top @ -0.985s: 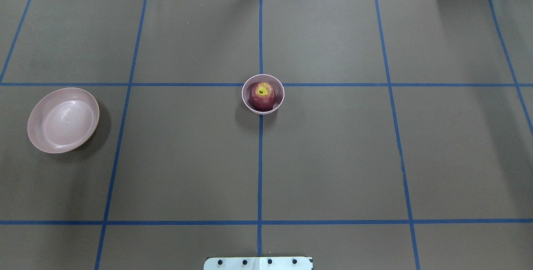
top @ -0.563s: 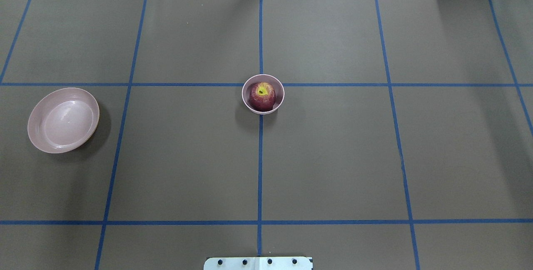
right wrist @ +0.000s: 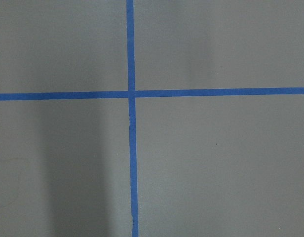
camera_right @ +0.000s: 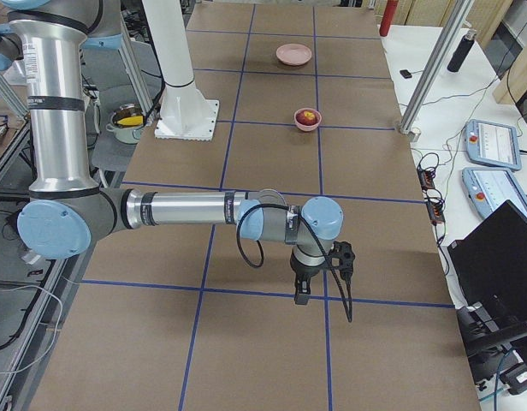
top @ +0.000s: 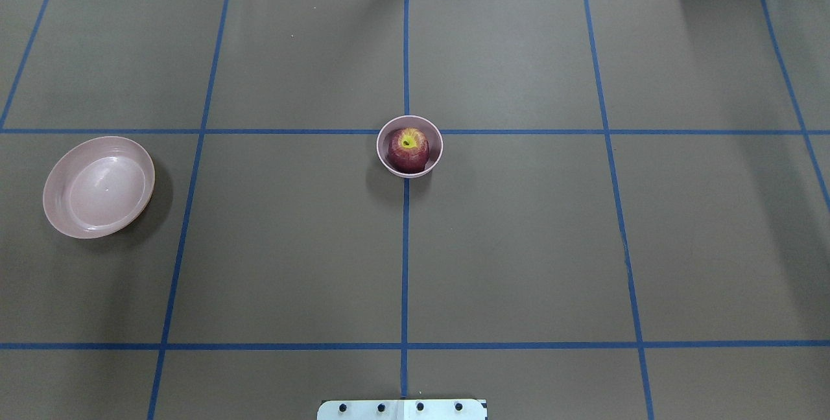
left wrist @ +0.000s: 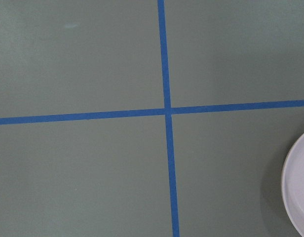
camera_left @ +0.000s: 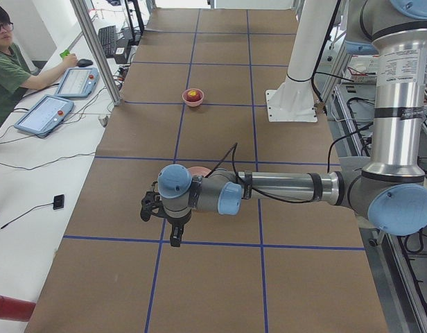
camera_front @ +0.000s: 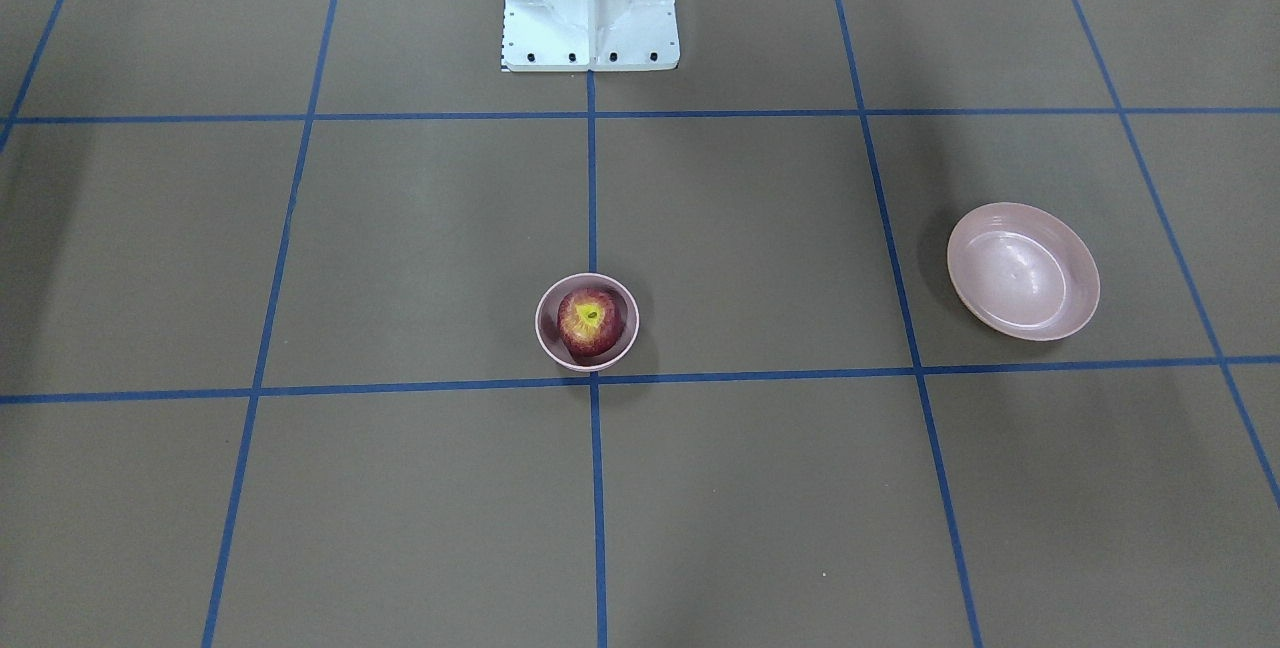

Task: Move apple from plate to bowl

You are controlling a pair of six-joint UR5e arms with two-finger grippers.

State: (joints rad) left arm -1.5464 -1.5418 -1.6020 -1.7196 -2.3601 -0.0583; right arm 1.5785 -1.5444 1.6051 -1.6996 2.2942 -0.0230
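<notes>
The apple (top: 408, 149) sits inside the bowl (top: 410, 174), well apart from the left gripper (camera_left: 174, 241) and the right gripper (camera_right: 299, 298); whether either one's fingers are spread or pressed together cannot be told; the empty plate (top: 98, 186) lies near the left gripper. The task looks done; a needless further reach could knock the bowl or tip the apple out.

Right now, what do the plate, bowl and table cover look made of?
Plate: likely plastic or melamine, glossy pale pink; sharp highlights on its floor. Bowl: same pink, duller, probably similar; ceramic not excluded. Table cover: matte brown paper, judging by its wavy far edge.
</notes>
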